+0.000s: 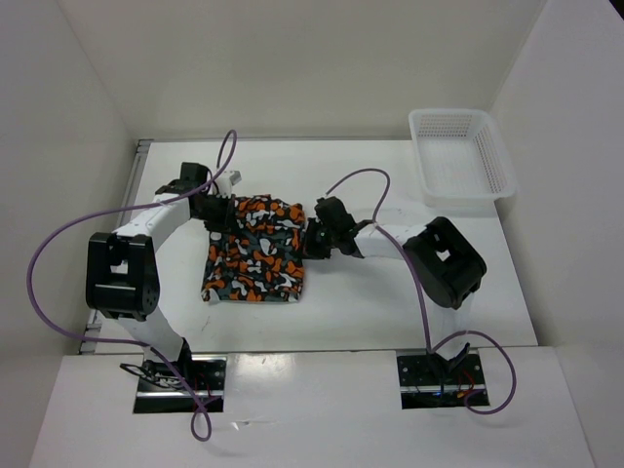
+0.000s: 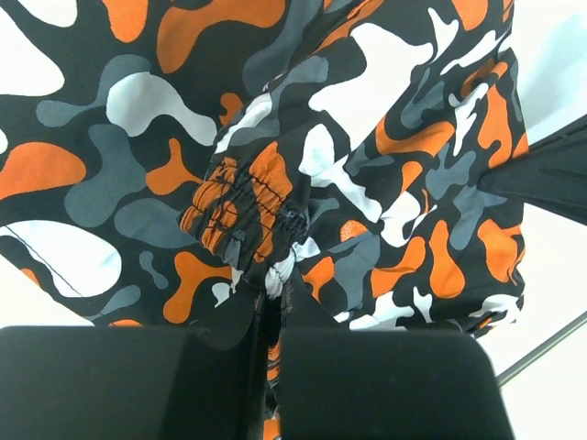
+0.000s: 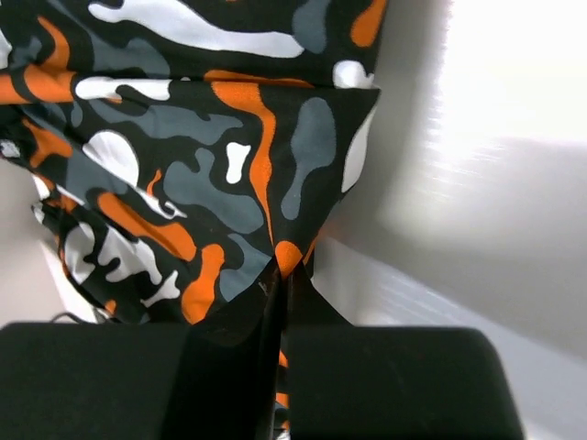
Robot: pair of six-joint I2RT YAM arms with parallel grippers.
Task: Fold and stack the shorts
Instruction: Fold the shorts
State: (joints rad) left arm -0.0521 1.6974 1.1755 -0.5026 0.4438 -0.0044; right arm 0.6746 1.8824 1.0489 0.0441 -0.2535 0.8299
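Shorts [image 1: 255,263], blotched orange, grey, black and white, lie bunched, pinched by left pincer [image 2: 272,298] and right pincer [image 3: 280,275].

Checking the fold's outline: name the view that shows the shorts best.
Top external: nearly the whole shorts show, spread on the table, outline visible. Left wrist shows only a broad part, with a gathered elastic bit at the left pincer; right wrist only a broad part, with an edge nipped by the right pincer.
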